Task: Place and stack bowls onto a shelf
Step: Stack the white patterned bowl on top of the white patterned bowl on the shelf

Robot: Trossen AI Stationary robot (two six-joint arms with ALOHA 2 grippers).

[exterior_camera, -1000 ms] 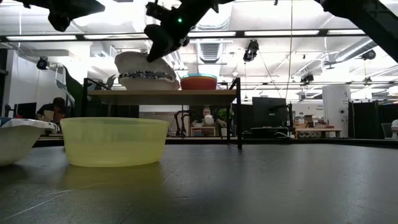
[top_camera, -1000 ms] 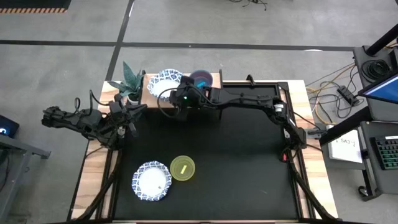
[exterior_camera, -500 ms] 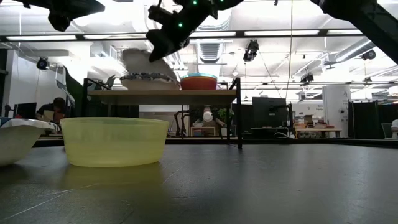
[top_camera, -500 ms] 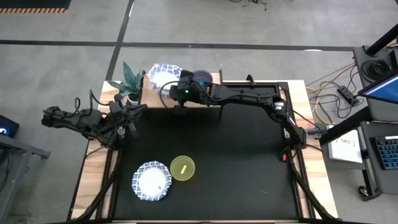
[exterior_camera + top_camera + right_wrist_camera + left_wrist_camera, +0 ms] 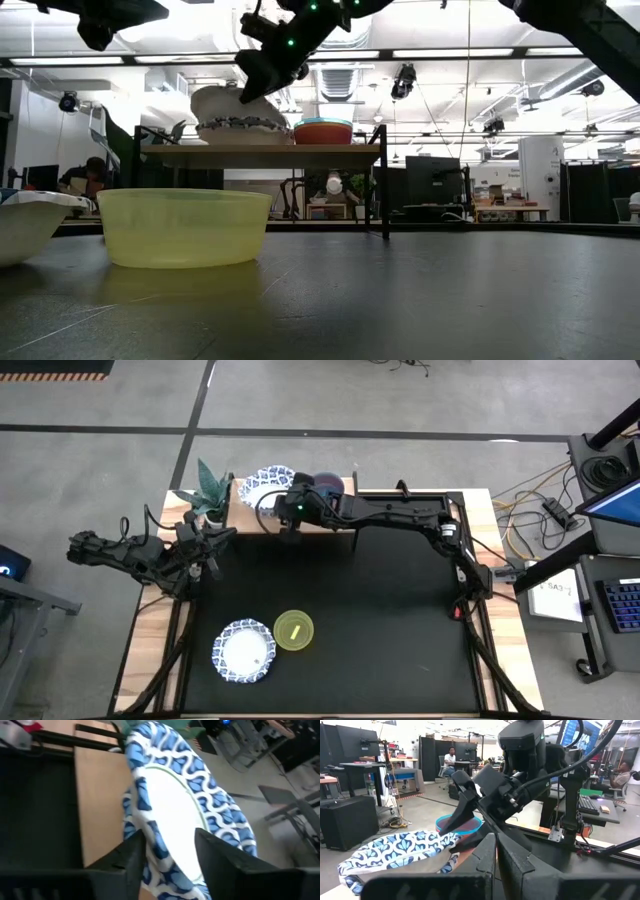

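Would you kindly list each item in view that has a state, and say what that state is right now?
Right gripper: open around the patterned bowl's rim, over the shelf.
Patterned bowl: resting on the shelf, in another bowl.
Stacked small bowls: nested, resting on the shelf.
Yellow-green bowl: upright on the mat.
Second patterned bowl: upright on the mat, beside the yellow-green one.
Left gripper: waiting at the mat's left edge.

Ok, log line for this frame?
right claw open at patterned bowl | over shelf stack | left claw idle at table edge
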